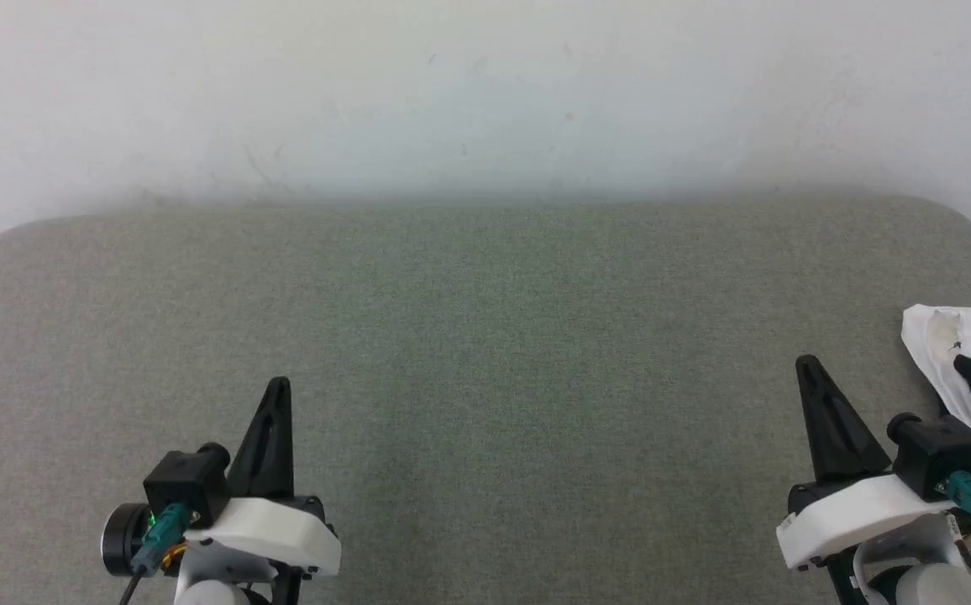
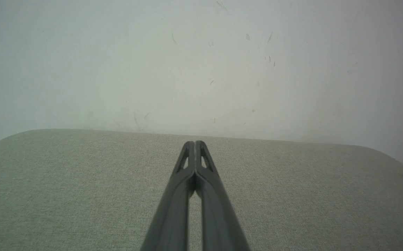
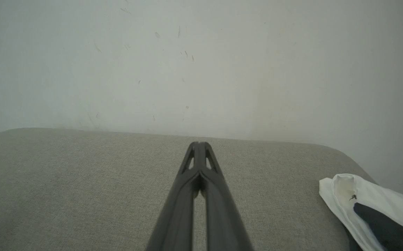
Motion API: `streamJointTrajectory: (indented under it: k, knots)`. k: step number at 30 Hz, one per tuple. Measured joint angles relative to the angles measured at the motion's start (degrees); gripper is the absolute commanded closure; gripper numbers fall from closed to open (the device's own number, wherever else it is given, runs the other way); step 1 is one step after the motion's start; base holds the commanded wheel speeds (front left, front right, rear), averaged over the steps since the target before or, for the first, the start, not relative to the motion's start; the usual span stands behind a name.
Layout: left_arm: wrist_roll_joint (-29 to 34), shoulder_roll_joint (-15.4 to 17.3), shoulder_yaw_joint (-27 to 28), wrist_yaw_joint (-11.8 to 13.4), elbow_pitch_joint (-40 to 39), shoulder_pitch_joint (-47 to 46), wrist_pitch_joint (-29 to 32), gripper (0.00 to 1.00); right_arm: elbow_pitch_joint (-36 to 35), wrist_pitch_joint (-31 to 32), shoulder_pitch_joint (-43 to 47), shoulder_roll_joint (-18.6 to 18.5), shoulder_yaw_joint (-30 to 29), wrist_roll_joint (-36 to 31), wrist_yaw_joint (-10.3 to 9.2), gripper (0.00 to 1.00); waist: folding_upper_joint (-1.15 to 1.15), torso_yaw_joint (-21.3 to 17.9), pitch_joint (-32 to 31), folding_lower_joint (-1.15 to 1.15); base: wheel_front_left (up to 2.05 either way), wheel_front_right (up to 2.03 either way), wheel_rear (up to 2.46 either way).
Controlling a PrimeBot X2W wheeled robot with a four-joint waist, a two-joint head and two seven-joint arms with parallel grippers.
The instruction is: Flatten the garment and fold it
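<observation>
1. Left end effector (image 1: 280, 385) sits low on my left in the head view, pointing up toward the wall (image 1: 485, 92); jaws pinched fully together with the tips meeting and nothing between them; its wrist view shows just a thin slit further back where the jaws bow apart.
2. Right end effector (image 1: 806, 363) is pretty much the mirror of that at lower right; jaws narrow as they go, tips touching, holding nothing.
3. The garment (image 1: 943, 340) is bunched up at the far right edge of the counter (image 1: 485, 353), near the right end effector on its outer side and clear of the jaws; I see rumpled white fabric with a black patch lower down; the frame edge cuts the rest off, so I can't tell how it lies past that.
4. The garment's black part runs behind the right wrist's camera housing; can't tell if they touch.
5. In the left wrist view it's only a white sliver at the right edge, well apart from the left end effector.
6. The counter is a grey-green woven surface with rounded far corners, right up against the pale, lightly scuffed wall.
7. Neither end effector touches the counter; both hang well clear above it.
</observation>
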Motion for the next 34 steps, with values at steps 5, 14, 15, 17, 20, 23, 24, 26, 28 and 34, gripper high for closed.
streamJointTrajectory:
  k: [5,14,15,17,20,23,24,26,28,34]
  knots:
    - [0.44,0.00,0.01,0.12,-0.34,0.00,0.56,1.00,-0.05,0.44,0.00,0.00,0.04,-0.11,0.00,1.00,0.00,-0.07,0.04,0.00,0.00,0.00,0.00]
    - [1.37,0.00,0.04,0.48,-1.13,0.02,1.69,1.00,-0.24,0.94,0.00,0.00,0.11,-0.60,0.00,1.00,0.00,-0.20,0.12,0.00,0.00,0.00,0.00]
    - [1.53,0.00,0.05,0.49,-1.20,0.02,1.80,1.00,-0.26,0.96,0.00,0.00,0.12,-0.67,0.00,1.00,0.00,-0.21,0.13,0.00,0.00,0.00,0.00]
    - [1.56,0.00,0.07,0.49,-1.40,0.04,1.93,1.00,-0.31,1.13,0.00,0.00,0.15,-0.82,0.00,1.00,0.00,-0.24,0.14,0.00,0.00,0.00,0.00]
    - [1.97,0.00,0.08,0.49,-1.63,0.08,2.40,1.00,-0.34,1.41,0.00,0.00,0.16,-1.00,0.00,1.00,0.00,-0.28,0.17,0.00,0.00,0.00,0.00]
    - [2.11,0.00,0.10,0.51,-1.79,0.09,2.58,1.00,-0.38,1.45,0.00,0.00,0.21,-1.19,0.00,1.00,0.00,-0.33,0.19,0.00,0.00,0.00,0.00]
    - [2.13,0.00,0.09,0.52,-1.87,0.09,2.61,1.00,-0.40,1.46,0.00,0.00,0.20,-1.29,0.00,1.00,0.00,-0.34,0.20,0.00,0.00,0.00,0.00]
    - [2.41,0.00,0.10,0.59,-2.00,0.10,3.08,1.00,-0.45,1.54,0.00,0.01,0.23,-1.49,0.00,1.00,0.00,-0.37,0.22,0.00,0.00,0.00,0.00]
    - [2.53,0.00,0.10,0.60,-2.15,0.10,3.18,1.00,-0.52,1.92,0.00,0.01,0.24,-1.52,0.00,1.00,0.00,-0.40,0.23,0.00,0.00,0.00,0.00]
    - [3.04,-0.01,0.10,0.69,-2.65,0.13,4.01,1.00,-0.69,2.04,0.00,0.01,0.34,-1.63,0.00,1.00,0.00,-0.48,0.28,0.00,0.00,0.00,0.00]
